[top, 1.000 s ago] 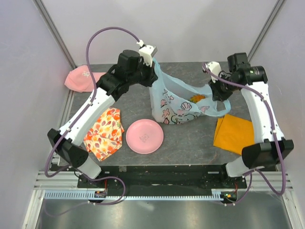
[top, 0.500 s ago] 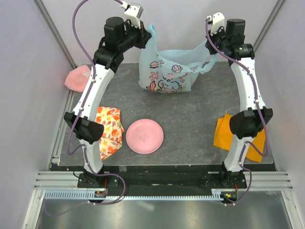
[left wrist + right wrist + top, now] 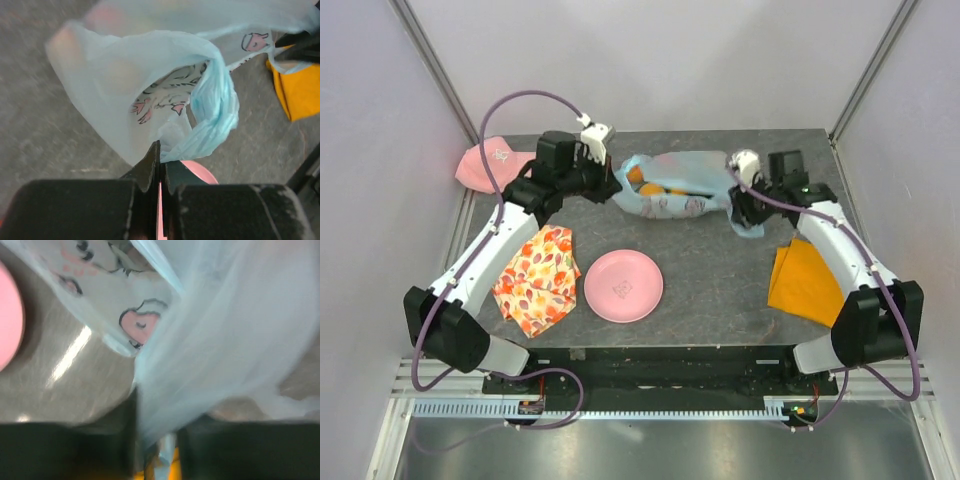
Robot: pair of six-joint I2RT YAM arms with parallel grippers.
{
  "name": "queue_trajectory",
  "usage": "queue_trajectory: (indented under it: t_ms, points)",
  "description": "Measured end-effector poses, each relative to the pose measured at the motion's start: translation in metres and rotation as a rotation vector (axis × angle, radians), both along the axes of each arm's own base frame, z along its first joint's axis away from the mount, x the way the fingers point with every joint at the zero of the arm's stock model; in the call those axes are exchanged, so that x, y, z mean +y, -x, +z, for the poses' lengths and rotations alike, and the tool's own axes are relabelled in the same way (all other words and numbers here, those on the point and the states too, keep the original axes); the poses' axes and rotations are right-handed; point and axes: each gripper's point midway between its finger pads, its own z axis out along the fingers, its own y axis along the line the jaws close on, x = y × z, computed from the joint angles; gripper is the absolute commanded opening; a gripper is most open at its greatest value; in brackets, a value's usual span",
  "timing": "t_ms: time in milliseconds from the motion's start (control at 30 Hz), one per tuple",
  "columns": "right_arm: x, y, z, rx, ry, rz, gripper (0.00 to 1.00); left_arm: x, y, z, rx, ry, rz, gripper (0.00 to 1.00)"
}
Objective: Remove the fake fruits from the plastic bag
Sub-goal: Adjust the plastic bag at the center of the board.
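Stretching a light-blue plastic bag [image 3: 692, 196] low across the far middle of the table, the left gripper [image 3: 159, 169] is pinching its thin film and the right gripper is opening around it. Orange fake fruits [image 3: 651, 185] are showing near its left end. The slippery film is probably risking a slip or a tear, leaving the fruits trapped inside.

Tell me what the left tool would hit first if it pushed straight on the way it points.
The plastic bag, most likely: the left tool is shut on its edge and the bag's bulk lies directly ahead.
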Motion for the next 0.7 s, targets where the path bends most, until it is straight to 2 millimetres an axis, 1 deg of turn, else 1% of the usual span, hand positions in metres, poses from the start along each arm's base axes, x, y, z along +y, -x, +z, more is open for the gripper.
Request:
queue_trajectory:
  t_ms: [33, 67, 133, 167, 200, 233, 267, 300, 367, 400, 433, 500, 533, 567, 600, 633, 700]
  points:
    - [0.003, 0.018, -0.025, 0.083, 0.014, 0.017, 0.58, 0.001, 0.006, -0.015, 0.042, -0.013, -0.007, 0.02]
    - [0.005, 0.037, -0.046, 0.161, 0.034, 0.039, 0.64, 0.001, 0.012, -0.029, 0.084, -0.024, -0.017, 0.02]
    - [0.005, 0.054, -0.056, 0.227, 0.047, 0.048, 0.69, 0.001, 0.020, -0.044, 0.134, -0.031, -0.031, 0.02]
    - [0.004, 0.059, -0.052, 0.231, 0.053, 0.048, 0.70, 0.001, 0.024, -0.047, 0.151, -0.030, -0.039, 0.02]
    - [0.002, 0.060, -0.042, 0.215, 0.053, 0.047, 0.71, 0.000, 0.025, -0.049, 0.157, -0.027, -0.045, 0.03]
    - [0.002, 0.059, -0.029, 0.186, 0.050, 0.048, 0.72, -0.001, 0.026, -0.049, 0.160, -0.024, -0.051, 0.07]
    - [0.003, 0.056, -0.006, 0.130, 0.044, 0.052, 0.72, -0.001, 0.027, -0.048, 0.159, -0.021, -0.056, 0.13]
    - [0.004, 0.051, 0.019, 0.064, 0.032, 0.056, 0.72, -0.001, 0.029, -0.048, 0.159, -0.020, -0.058, 0.34]
    - [0.007, 0.045, 0.070, -0.071, 0.006, 0.064, 0.71, -0.001, 0.032, -0.046, 0.157, -0.015, -0.062, 0.48]
    - [0.009, 0.044, 0.089, -0.122, -0.005, 0.070, 0.70, 0.000, 0.034, -0.044, 0.157, -0.012, -0.063, 0.57]
    - [0.013, 0.046, 0.116, -0.189, -0.024, 0.087, 0.66, 0.000, 0.039, -0.040, 0.162, -0.003, -0.066, 0.61]
    - [0.024, 0.052, 0.148, -0.271, -0.054, 0.128, 0.61, 0.000, 0.048, -0.029, 0.154, 0.020, -0.084, 0.70]
    - [0.033, 0.056, 0.157, -0.289, -0.072, 0.156, 0.55, -0.001, 0.053, -0.022, 0.146, 0.035, -0.097, 0.70]
    - [0.041, 0.060, 0.160, -0.293, -0.086, 0.186, 0.52, -0.001, 0.059, -0.013, 0.134, 0.052, -0.107, 0.71]
    - [0.053, 0.065, 0.160, -0.286, -0.099, 0.225, 0.49, -0.002, 0.064, -0.003, 0.123, 0.072, -0.116, 0.74]
    - [0.063, 0.067, 0.155, -0.266, -0.107, 0.259, 0.46, -0.003, 0.067, 0.007, 0.110, 0.091, -0.122, 0.77]
    - [0.082, 0.070, 0.140, -0.208, -0.119, 0.321, 0.46, -0.006, 0.068, 0.028, 0.081, 0.128, -0.134, 0.80]
